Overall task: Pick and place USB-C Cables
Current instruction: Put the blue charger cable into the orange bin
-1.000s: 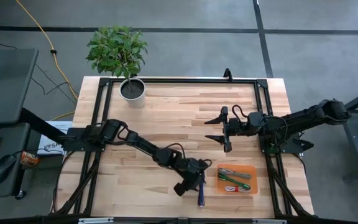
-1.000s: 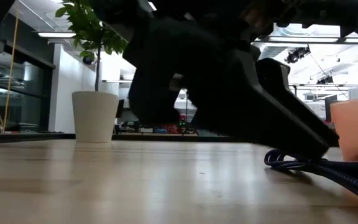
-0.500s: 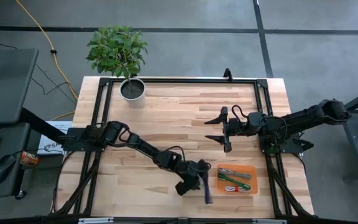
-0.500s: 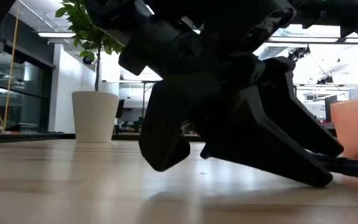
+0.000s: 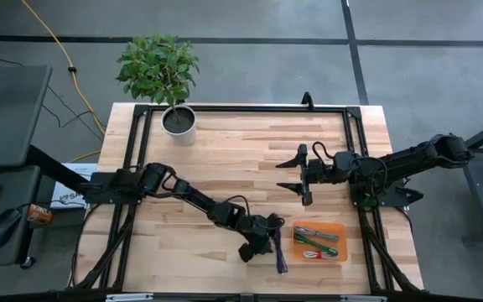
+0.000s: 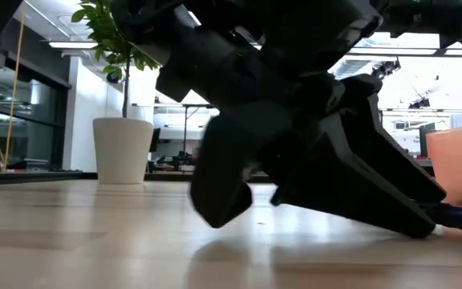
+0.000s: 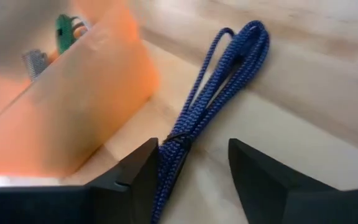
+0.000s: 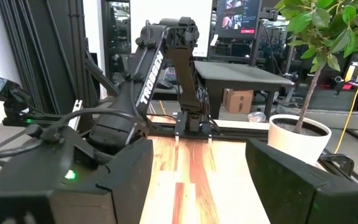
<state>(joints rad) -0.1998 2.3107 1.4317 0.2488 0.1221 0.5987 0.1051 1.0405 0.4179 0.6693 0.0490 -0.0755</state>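
With my left gripper (image 7: 188, 171) low over the dark blue cable (image 7: 219, 99) just beside the orange tray (image 5: 319, 242), jaws apart astride it, I judge pickup underway; next I must close, while the right gripper (image 5: 302, 174) waits open

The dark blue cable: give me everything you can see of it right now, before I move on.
The dark blue cable is a slim braided cord folded into a long narrow bundle, cinched by a thin tie near one end and looped at the other. It lies flat on the wooden table, just outside the orange tray, along the wall facing the left arm; whether it touches that wall I cannot tell. The left gripper is open and straddles the tied end, one finger against it, the cable not lifted.
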